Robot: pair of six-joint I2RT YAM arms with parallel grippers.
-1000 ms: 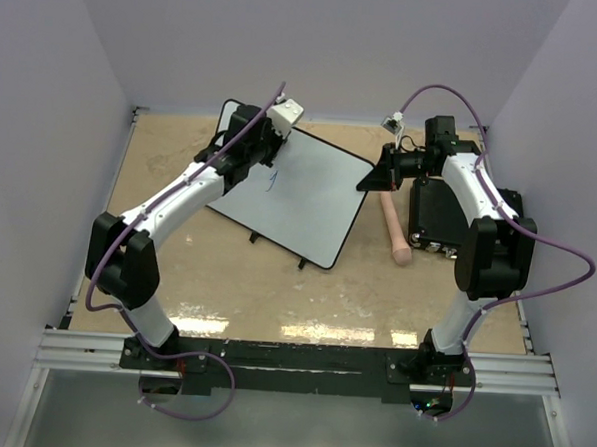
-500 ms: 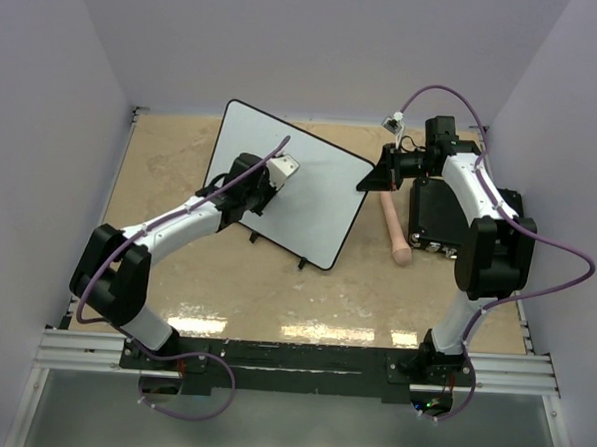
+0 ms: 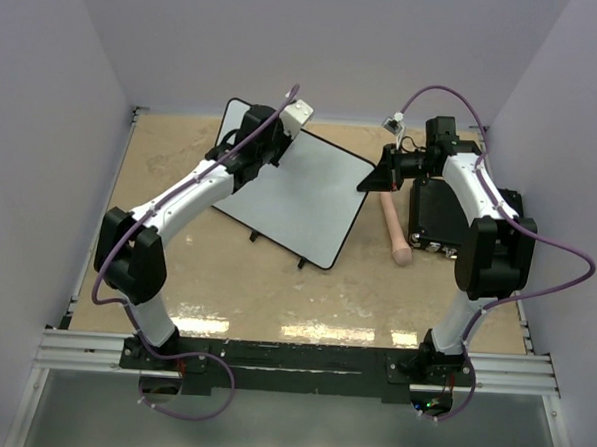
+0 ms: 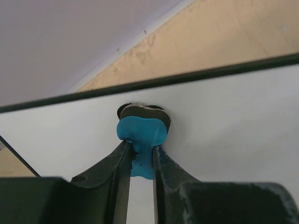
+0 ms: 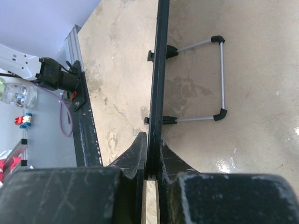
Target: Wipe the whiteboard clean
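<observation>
whiteboard [image 3: 310,199] lay far-centre on table [image 3: 226,270], long axis skewed, far-left to right | left gripper [image 4: 140,154] pinched blue eraser [image 4: 142,131] against board near far rim | right gripper [image 5: 153,147] clamped board's right rim

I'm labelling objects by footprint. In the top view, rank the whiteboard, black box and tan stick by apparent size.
1. whiteboard, clearly largest.
2. black box, though the right arm covers part of it.
3. tan stick, about as long as the box but far thinner.
</observation>
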